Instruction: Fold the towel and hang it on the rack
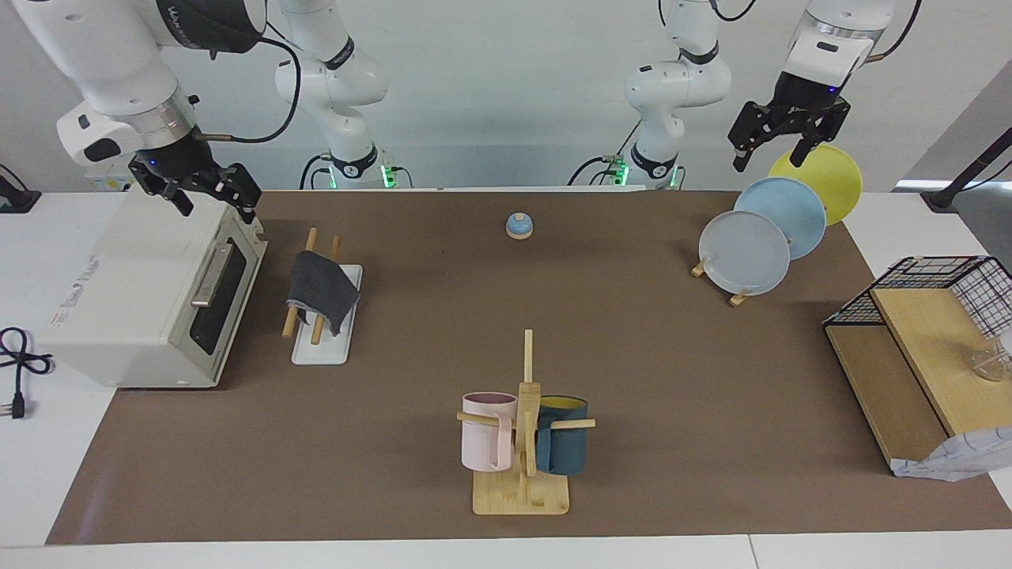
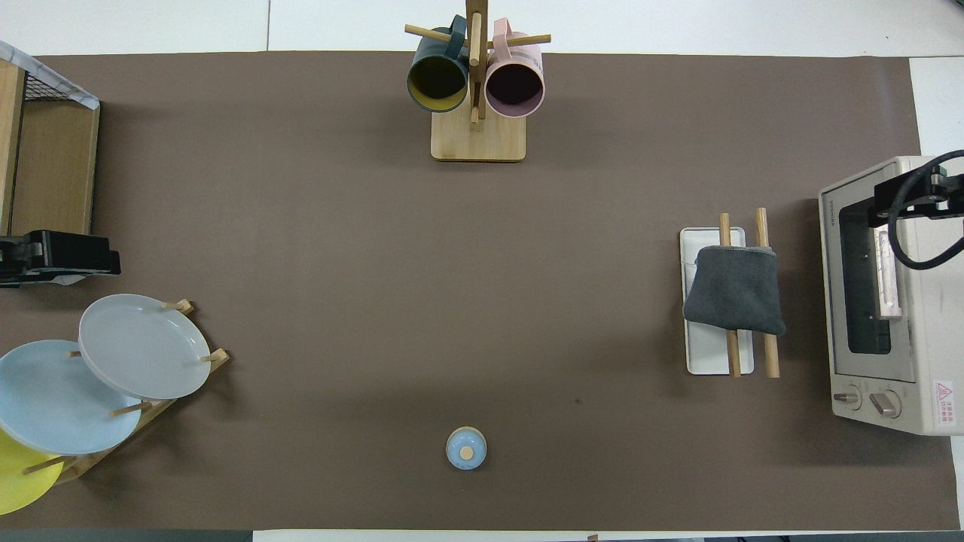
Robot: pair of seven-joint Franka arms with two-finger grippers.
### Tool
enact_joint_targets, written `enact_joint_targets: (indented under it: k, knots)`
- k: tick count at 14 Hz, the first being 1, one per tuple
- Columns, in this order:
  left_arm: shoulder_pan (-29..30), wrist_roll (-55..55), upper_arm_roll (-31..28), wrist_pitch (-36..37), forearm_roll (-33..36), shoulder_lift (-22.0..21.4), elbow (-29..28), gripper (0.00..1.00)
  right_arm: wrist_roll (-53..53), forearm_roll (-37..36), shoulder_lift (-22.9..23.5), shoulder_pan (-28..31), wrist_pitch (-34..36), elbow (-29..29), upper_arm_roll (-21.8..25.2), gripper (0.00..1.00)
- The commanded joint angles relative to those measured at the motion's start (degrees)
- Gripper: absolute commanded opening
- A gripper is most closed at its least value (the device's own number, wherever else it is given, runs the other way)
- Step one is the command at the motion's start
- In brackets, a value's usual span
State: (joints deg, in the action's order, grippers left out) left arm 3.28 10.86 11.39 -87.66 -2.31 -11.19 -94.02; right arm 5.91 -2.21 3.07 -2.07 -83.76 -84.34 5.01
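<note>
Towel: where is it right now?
The towel hangs folded over the wooden rack, beside the toaster oven at the right arm's end of the table.

Matt brown table cover point(image 1: 672, 379), flat and smooth. The towel point(image 1: 320, 288) reads as soft dark-grey cloth, slightly fuzzy, draped over bare wooden rack rods point(image 1: 299, 308) on a smooth white base point(image 1: 320, 352). Toaster oven point(image 1: 142, 292) shows cream painted metal with a dark glass door. Mug tree point(image 1: 523, 442) is pale wood, its mugs point(image 1: 486, 442) matt ceramic. Plates point(image 1: 745, 251) look smooth, softly glazed. Black wire basket point(image 1: 949, 280) on wooden shelf.
</note>
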Motion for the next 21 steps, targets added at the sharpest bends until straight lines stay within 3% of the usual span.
enact_joint_targets:
  k: [1, 21]
  knots:
    - [-0.3, -0.4, -0.5, 0.4, -0.3, -1.1, -0.8, 1.0, -1.5, 1.2, -0.6, 0.5, 0.0, -0.8, 0.0, 1.0]
    - [-0.4, -0.4, -0.6, 0.4, -0.3, -1.1, -0.8, 1.0, -1.7, 3.2, -0.1, 0.9, -1.3, -1.8, -0.2, 1.0]
